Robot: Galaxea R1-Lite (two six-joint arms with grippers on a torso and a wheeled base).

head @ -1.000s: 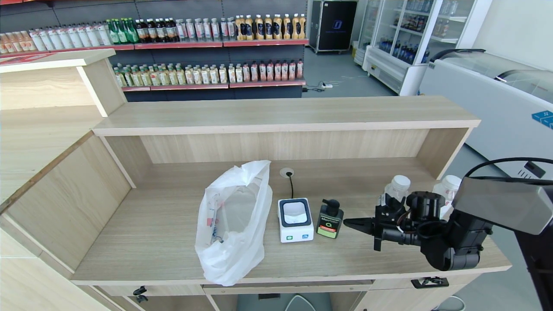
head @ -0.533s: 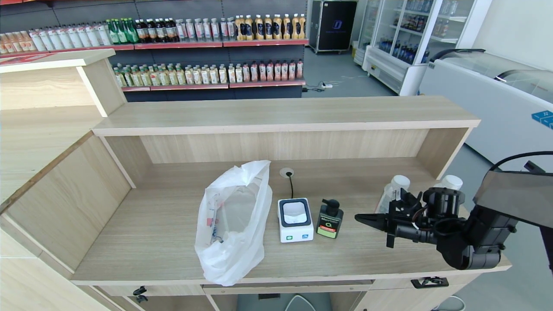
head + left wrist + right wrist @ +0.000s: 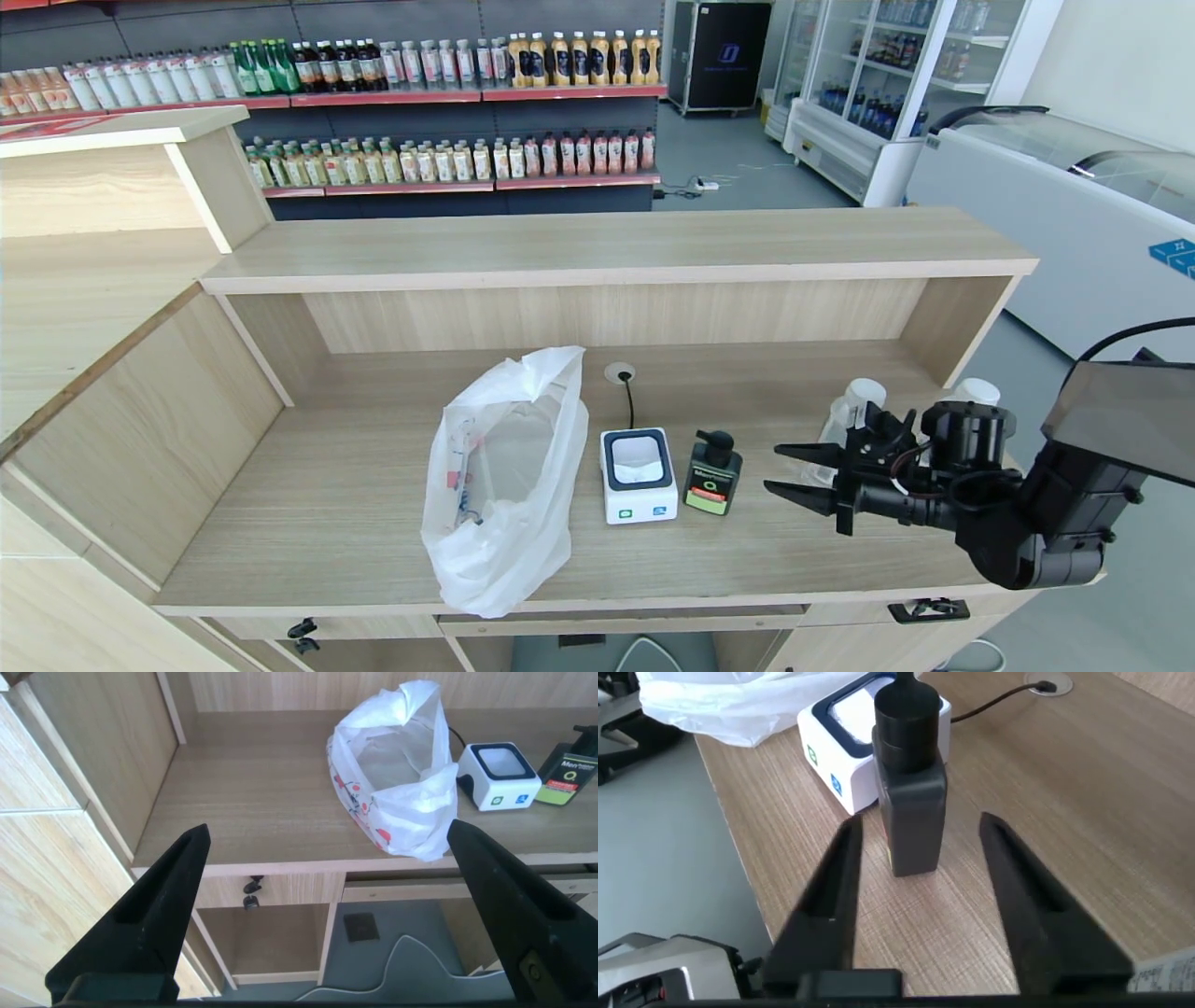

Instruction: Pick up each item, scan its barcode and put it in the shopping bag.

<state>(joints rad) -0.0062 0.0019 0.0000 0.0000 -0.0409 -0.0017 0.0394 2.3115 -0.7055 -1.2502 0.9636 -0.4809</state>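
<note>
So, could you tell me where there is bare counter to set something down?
Widest bare counter lies between the bag and the left side wall. A narrower strip runs behind the scanner. Crowded: scanner, pump bottle, right gripper and two white-capped bottles.

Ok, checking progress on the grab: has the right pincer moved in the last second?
Yes. The right pincer backed slightly away from the dark green pump bottle, to the robot's right, and opened.
</note>
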